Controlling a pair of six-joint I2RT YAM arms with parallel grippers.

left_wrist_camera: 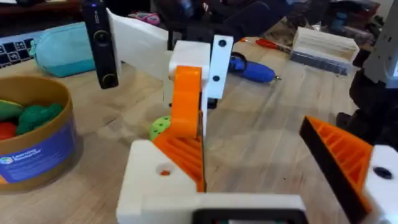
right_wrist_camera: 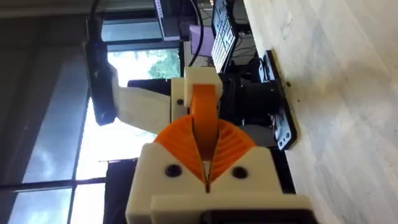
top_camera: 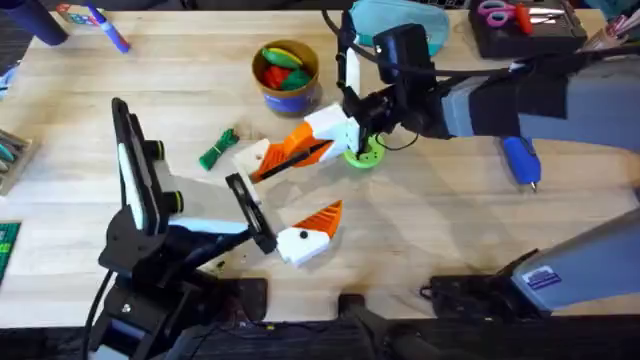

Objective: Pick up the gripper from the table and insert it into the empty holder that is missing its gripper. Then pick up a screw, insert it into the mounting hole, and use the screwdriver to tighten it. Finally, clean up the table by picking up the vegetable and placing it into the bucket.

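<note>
The gripper [top_camera: 275,155], an orange ribbed wedge on a cream base plate [left_wrist_camera: 152,180], lies at the upper end of my left arm's black finger rail [top_camera: 250,215]. My right gripper [top_camera: 335,138] is shut on the wedge's tip [right_wrist_camera: 202,109]. My left gripper [left_wrist_camera: 249,146] stands open, its mounted white-and-orange finger [top_camera: 310,235] well apart from the loose one. The green vegetable [top_camera: 218,148] lies on the table [top_camera: 450,230] left of the rail. The bucket [top_camera: 288,98] stands behind, and the blue screwdriver [top_camera: 520,160] lies under the right arm. I cannot make out a screw.
Red, yellow and green toy pieces [top_camera: 280,65] fill the bucket. A small green perforated disc [top_camera: 365,155] sits under the right gripper. A teal pouch [top_camera: 395,20], a box with scissors [top_camera: 520,25] and a marker [top_camera: 105,25] line the far edge.
</note>
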